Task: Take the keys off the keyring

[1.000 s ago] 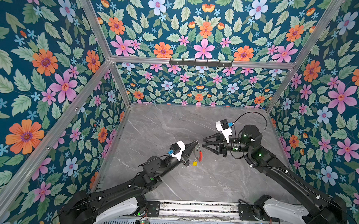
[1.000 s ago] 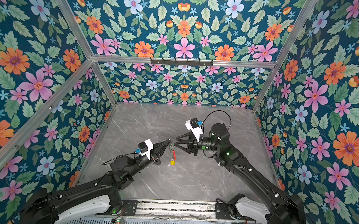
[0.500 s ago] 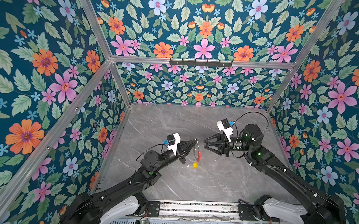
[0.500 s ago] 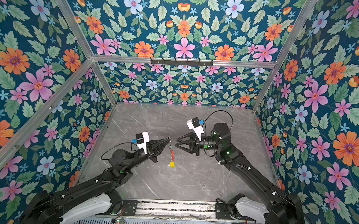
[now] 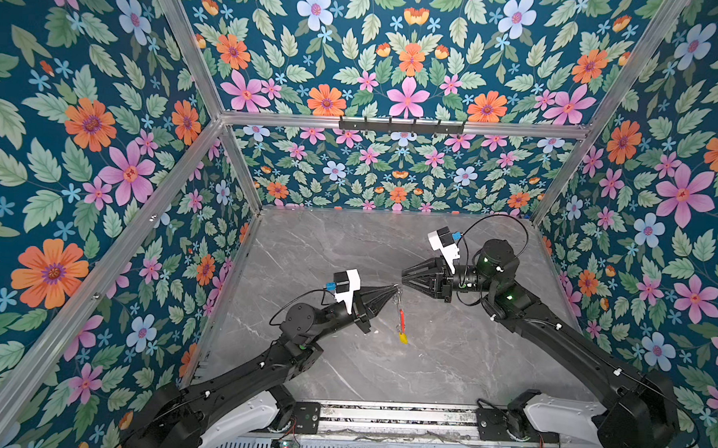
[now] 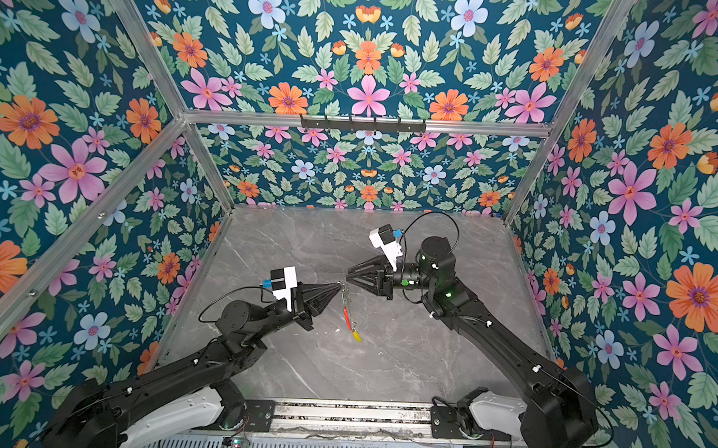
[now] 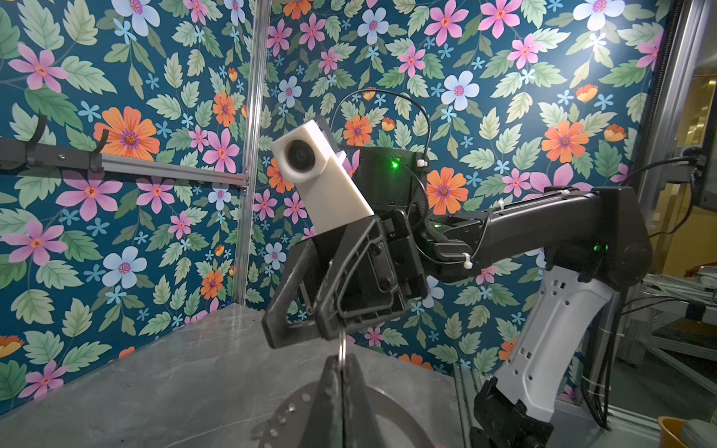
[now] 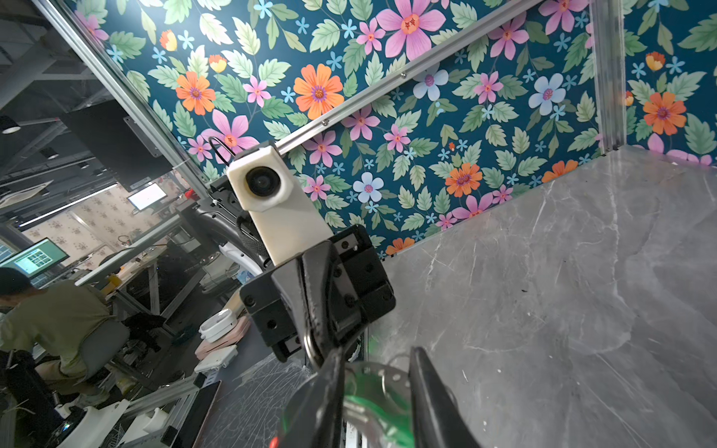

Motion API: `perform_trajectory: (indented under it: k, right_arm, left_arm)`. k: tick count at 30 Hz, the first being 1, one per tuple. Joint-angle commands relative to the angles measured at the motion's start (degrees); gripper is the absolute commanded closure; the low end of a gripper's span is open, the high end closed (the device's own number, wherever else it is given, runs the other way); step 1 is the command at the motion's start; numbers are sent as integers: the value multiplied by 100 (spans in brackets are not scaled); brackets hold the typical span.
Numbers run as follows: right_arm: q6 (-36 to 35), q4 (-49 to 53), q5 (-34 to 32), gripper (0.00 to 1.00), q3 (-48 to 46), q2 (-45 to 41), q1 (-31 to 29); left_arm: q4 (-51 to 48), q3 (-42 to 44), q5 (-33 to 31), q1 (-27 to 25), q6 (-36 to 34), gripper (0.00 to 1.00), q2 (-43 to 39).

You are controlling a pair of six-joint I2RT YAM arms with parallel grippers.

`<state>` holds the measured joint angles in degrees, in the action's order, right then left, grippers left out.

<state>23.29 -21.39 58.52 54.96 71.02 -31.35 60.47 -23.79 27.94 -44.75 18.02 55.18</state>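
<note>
My left gripper [image 5: 396, 292] is shut on a small silver ring [image 7: 341, 348] of the keyring. The keyring's red sleeve [image 5: 402, 318] and the yellow key [image 5: 403, 338] hang below that grip in both top views, with the yellow key [image 6: 356, 337] well above the table. My right gripper [image 5: 404, 275] faces the left one, tip to tip, at the held ring. In the right wrist view its fingers [image 8: 334, 372] stand apart. A blurred green key [image 8: 372, 403] lies between them, close to the lens. The green key is hidden in both top views.
The grey marble table [image 5: 447, 362] carries only a few small white specks. Floral walls close in the back and both sides. A black hook rail [image 5: 401, 125] runs along the back wall. A metal rail [image 5: 382, 413] crosses the front edge between the arm bases.
My right gripper has edged closer to the left gripper's tip and its jaws have narrowed. The left arm's wrist turned in place; its grip on the ring is unchanged.
</note>
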Motion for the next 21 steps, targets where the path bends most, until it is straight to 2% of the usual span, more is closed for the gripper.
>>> perform_trajectory:
  k: [1, 12, 21]
  right_arm:
    - [203, -392, 279, 71, 66, 26, -36]
    - [36, -1, 417, 71, 135, 34, -191]
    - [-112, 174, 369, 81, 177, 66, -274]
  left_arm:
    - [237, 15, -66, 4, -2, 100, -33]
    - [237, 40, -158, 3, -51, 100, -61]
    - [264, 15, -114, -3, -20, 100, -33]
